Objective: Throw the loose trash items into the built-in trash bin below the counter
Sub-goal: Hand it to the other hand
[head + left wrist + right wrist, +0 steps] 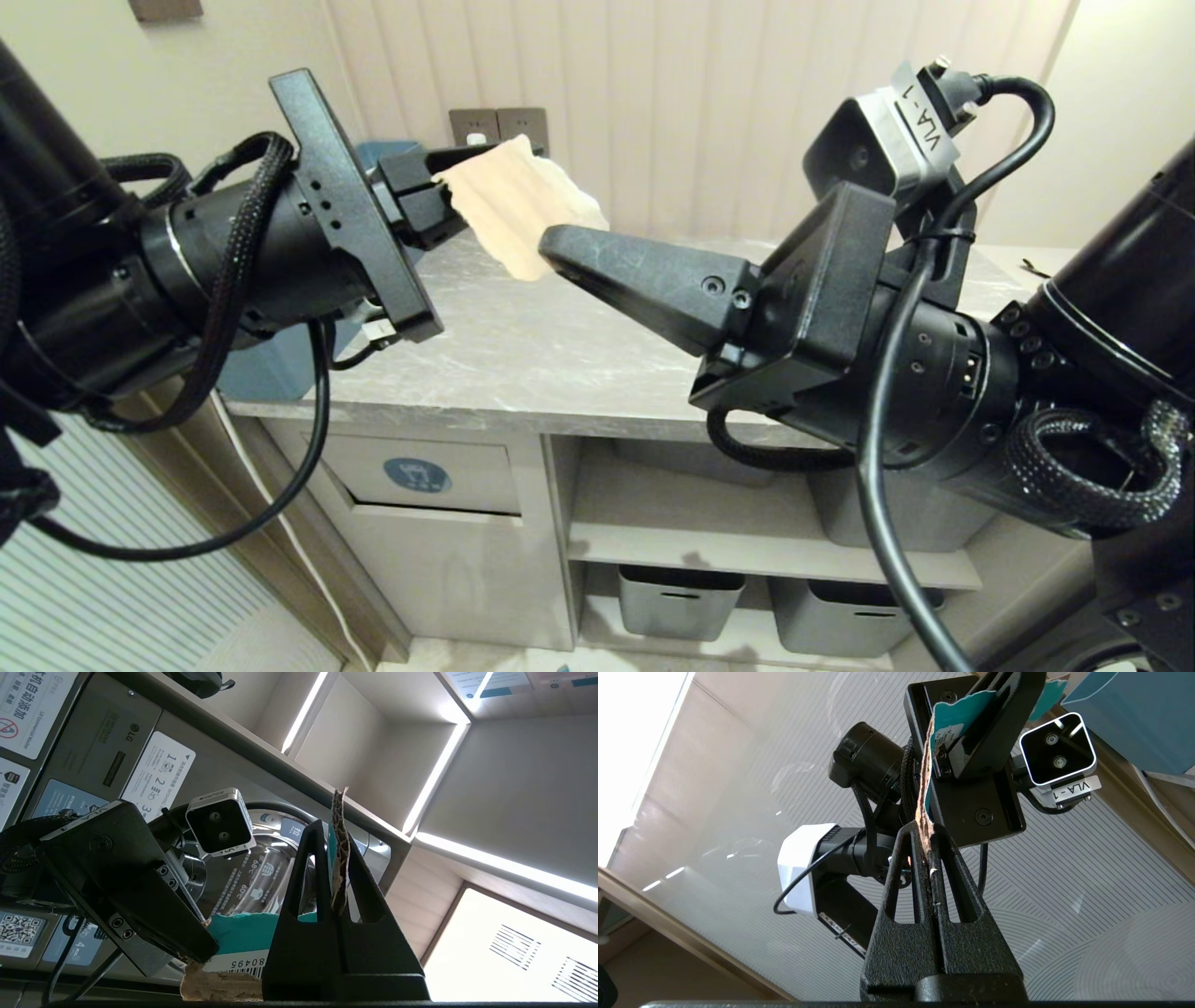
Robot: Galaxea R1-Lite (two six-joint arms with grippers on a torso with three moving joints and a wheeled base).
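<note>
- While both arms reach toward each other above the desk (523, 355), one scrap of trash (518, 201) is held between them: a flat piece of tan cardboard with turquoise paper on its far face.
- The left end effector (439, 191) is closed on the scrap's upper left edge; the left wrist view shows the corrugated edge pinched between its fingers (306, 872).
- The right end effector (560, 250) is closed on the scrap's lower right edge; the right wrist view shows the torn cardboard clamped tight between its fingers (952, 877).
- The scrap hangs in the air, clear of the grey marble desk top, stretched between the two grips, its long axis slanting from upper left down to lower right.
- The built-in trash bin (420, 481) sits in the cabinet front below the desk edge, down and to the left of the scrap. Its flap carries a round blue sticker (416, 475).
- My judgement: the bin lies almost straight under the left end effector, well below it, so the left arm is the nearer one to carry the scrap down. The right arm would have to let go first.
- Grey storage tubs (680, 599) stand on the lowest shelf to the right of the bin; they are not the target.
</note>
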